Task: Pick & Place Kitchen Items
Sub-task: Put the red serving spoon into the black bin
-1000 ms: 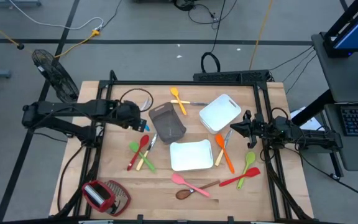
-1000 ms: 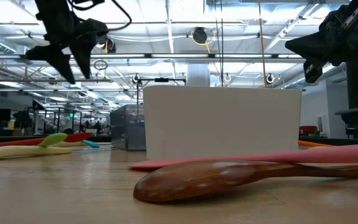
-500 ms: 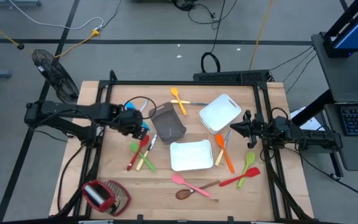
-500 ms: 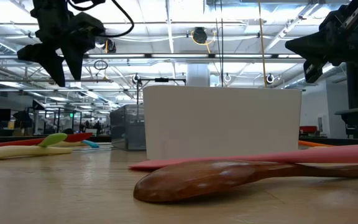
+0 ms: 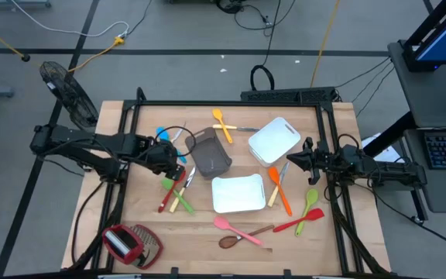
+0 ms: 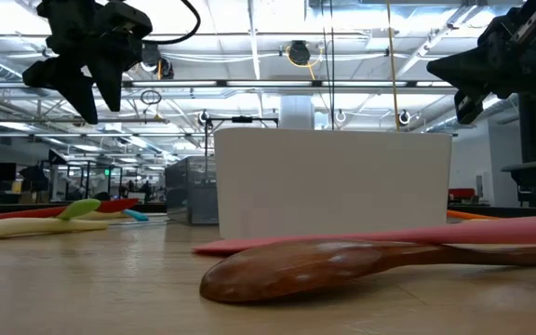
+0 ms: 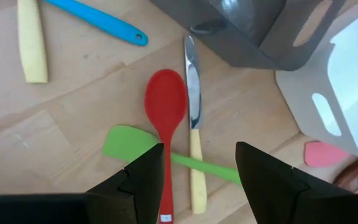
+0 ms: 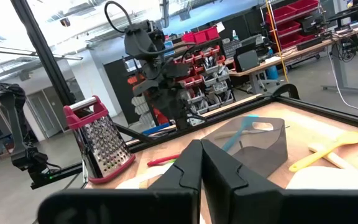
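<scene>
Left gripper (image 5: pixel 169 160) has slid down-frame since a second ago, from beside the grey bin (image 5: pixel 210 155) toward the cluster of utensils at centre-left of the high view. That uncovered the blue utensil (image 5: pixel 161 132), which now shows above the arm. Its fingers (image 7: pixel 143 180) are spread apart with nothing between them, hanging above the red spoon (image 7: pixel 165 118).

Only the left wrist view really sorts out that cluster. The red spoon has its bowl toward the bin and its handle running back between the fingers. A pale-handled knife (image 7: pixel 193 134) lies just beside it, roughly parallel, blade tip toward the bin. A green spatula (image 7: pixel 135 144) crosses under the spoon and over the knife on a diagonal. From overhead these are a small tangle, spoon and knife running lower left to upper right.

From table height, the left gripper (image 6: pixel 82 65) is clearly up in the air, which the top-down shot can't tell you.

Right gripper (image 5: pixel 304 159) waits at the right edge, next to the orange utensil (image 5: pixel 279 190). Its fingers (image 8: pixel 219 171) look pressed together.

A wooden spoon (image 6: pixel 342 265) lies sideways across the low view's foreground, bowl to the left.
</scene>
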Tool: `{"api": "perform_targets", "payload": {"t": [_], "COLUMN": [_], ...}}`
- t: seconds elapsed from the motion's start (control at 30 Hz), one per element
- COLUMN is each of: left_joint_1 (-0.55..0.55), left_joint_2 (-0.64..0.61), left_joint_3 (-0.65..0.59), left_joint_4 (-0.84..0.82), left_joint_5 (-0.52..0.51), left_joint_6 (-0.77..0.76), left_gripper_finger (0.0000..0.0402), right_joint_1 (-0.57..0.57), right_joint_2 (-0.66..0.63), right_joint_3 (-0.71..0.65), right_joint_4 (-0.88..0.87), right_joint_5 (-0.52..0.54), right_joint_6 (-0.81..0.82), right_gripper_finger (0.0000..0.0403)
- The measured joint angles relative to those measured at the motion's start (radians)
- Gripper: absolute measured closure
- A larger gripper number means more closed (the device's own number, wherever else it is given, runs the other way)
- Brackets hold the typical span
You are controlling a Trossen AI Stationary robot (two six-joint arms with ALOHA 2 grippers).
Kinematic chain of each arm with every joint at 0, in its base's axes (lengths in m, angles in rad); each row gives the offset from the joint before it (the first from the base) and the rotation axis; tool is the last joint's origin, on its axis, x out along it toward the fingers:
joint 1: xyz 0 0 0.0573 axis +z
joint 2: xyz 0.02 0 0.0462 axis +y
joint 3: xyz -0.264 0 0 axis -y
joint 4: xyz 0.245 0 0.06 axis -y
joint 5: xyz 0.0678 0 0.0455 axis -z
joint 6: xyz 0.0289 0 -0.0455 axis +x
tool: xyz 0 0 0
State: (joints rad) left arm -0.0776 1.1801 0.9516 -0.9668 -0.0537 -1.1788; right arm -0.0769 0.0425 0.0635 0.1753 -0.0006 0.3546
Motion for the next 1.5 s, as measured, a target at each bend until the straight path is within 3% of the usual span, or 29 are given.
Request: {"api": "perform_targets", "payload": {"t": [0.33,0.77,0.97,1.17,1.5], "left_joint_1": [-0.057,-0.136,-0.174,-0.206,-0.257], "left_joint_2": [0.0,0.101,0.166,0.233,0.294], "left_joint_3": [0.0,-0.002,-0.002,-0.003,-0.043], "left_joint_4": [-0.001,0.019,-0.022,-0.142,-0.028], "left_joint_5": [-0.006,-0.113,-0.091,0.037,0.054], "left_joint_6": [-0.096,-0.082,-0.071,-0.162,-0.186], "left_gripper_finger": [0.0201,0.0201,0.0201,0.0201,0.0201], "right_joint_1": [0.0,0.0,0.0,0.0,0.0], "right_joint_2": [0.0,0.0,0.0,0.0,0.0], "right_joint_3": [0.0,0.0,0.0,0.0,0.0], "right_joint_4": [0.0,-0.001,0.0,-0.001,-0.001], "right_joint_5": [0.0,0.0,0.0,0.0,0.0], "right_joint_6": [0.0,0.0,0.0,0.0,-0.001], "right_gripper_finger": [0.0403,0.0403,0.0403,0.0403,0.0403]}}
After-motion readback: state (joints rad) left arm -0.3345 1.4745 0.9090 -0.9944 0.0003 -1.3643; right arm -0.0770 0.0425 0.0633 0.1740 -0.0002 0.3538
